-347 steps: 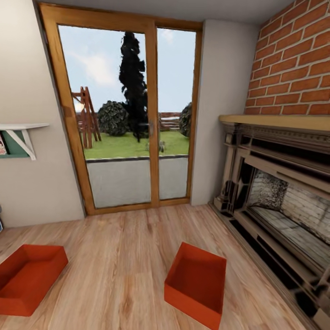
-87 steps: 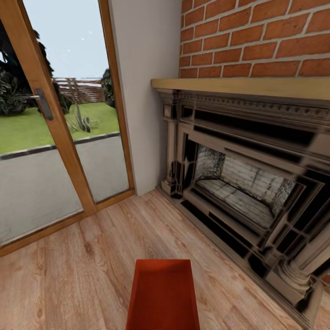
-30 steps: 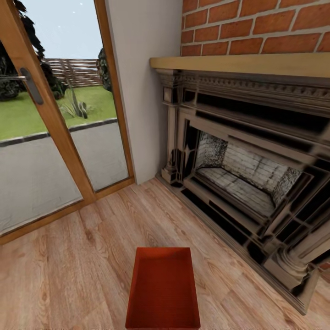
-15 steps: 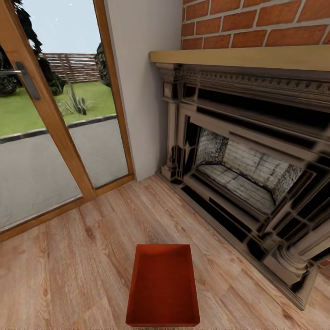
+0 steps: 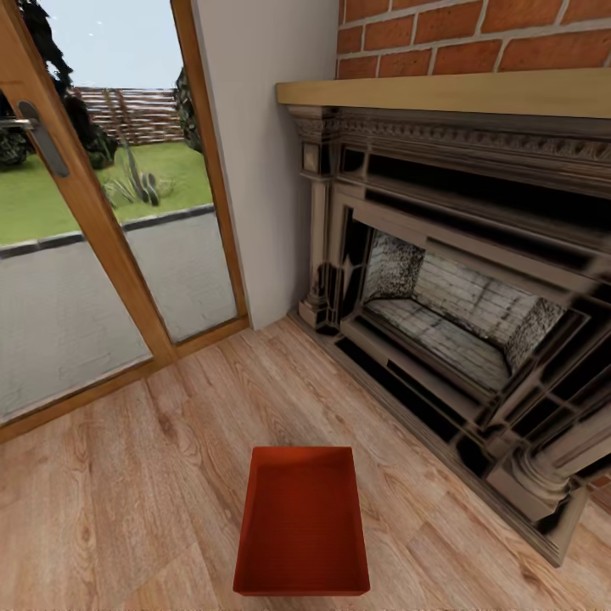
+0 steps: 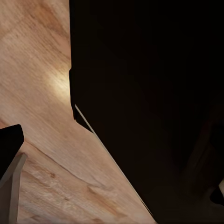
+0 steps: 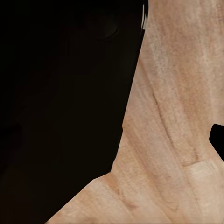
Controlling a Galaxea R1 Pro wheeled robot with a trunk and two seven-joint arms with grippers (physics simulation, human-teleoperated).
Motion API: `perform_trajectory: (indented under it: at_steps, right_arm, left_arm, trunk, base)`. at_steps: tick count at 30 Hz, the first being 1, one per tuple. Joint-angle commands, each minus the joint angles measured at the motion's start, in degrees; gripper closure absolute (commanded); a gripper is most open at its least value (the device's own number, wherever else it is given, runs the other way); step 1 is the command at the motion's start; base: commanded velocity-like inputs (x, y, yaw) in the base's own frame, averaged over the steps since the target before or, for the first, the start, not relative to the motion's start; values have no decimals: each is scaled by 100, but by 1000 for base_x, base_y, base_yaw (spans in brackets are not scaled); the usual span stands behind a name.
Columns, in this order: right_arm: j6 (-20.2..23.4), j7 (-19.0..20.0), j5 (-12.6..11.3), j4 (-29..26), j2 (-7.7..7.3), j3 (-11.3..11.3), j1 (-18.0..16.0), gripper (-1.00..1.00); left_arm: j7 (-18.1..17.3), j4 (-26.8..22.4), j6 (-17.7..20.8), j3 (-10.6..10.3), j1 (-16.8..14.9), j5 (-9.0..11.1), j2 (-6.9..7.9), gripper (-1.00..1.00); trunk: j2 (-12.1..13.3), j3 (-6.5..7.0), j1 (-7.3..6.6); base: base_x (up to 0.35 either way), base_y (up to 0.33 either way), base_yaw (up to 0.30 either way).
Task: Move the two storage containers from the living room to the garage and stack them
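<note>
Orange-red and open at the top, one storage container is lying on the light wood plank floor of the living room, and we are looking down on it from the head view, low in the middle of the picture. Its long side is running away from us, and its inner base is showing fine ribs. We are reading no brand, label or writing on it or anywhere else in the room.

Off to the right of the container, well apart from it, a dark fireplace is standing against the wall under a pale wooden mantel, with red brick above. To the left, a glass door in a wooden frame is giving onto a paved strip, grass and a fence.

In both wrist views we are seeing wood planks beside large dark shapes that we cannot identify. Neither tool is showing its fingers clearly, so we cannot tell whether the left or right tool is released or clenched, nor how either arm is posed, nor where the container lies relative to them.
</note>
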Motion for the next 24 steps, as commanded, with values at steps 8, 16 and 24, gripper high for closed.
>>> perform_trajectory:
  at_steps: [8,16,24]
  right_arm:
    - [-31,-2,-45,16,3,48,-5,-100]
    - [-31,-2,-36,16,3,48,-5,-100]
    - [-33,-2,-34,16,3,48,-5,-100]
  left_arm:
    - [1,5,-17,-2,-3,46,-2,-100]
    - [0,5,-18,-2,-3,43,-2,-100]
    - [3,5,-17,-2,-3,48,-2,-100]
  trunk:
    - [-2,-76,0]
    - [-2,-91,0]
    - [-2,-91,0]
  base:
    - [0,0,0]
    - [0,0,0]
    - [0,0,0]
